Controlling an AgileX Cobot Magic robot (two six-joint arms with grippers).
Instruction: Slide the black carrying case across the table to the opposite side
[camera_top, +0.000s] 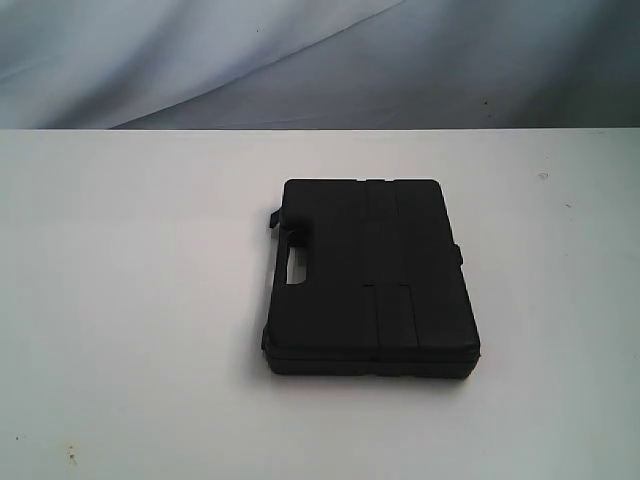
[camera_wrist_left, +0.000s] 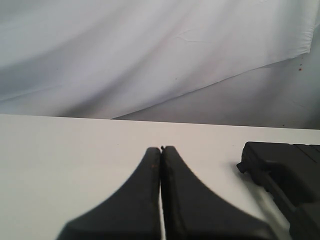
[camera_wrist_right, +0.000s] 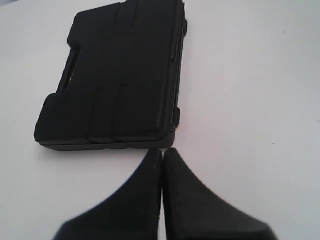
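The black case (camera_top: 372, 275) is lying flat on the white table (camera_top: 130, 300). It is sitting near the middle of the table, a little toward the right side. Its lid is facing up, and long grooves (camera_top: 372, 240) are running across the lid. The handle hole (camera_top: 298, 268) is pointing toward the left side, and a small latch (camera_top: 272, 220) is sticking out near it. A pale, wrinkly cloth (camera_top: 300, 60) is hanging behind the table.

The left fingers (camera_wrist_left: 145, 190) are pressing together with nothing between them. They are hanging over bare table, and one corner of the case (camera_wrist_left: 285, 170) is peeking in off to one side, apart from them.

The right fingers (camera_wrist_right: 190, 200) are pressing together too, and they are holding nothing. The case (camera_wrist_right: 125, 75) is lying just past their tips. The tips are not touching it.
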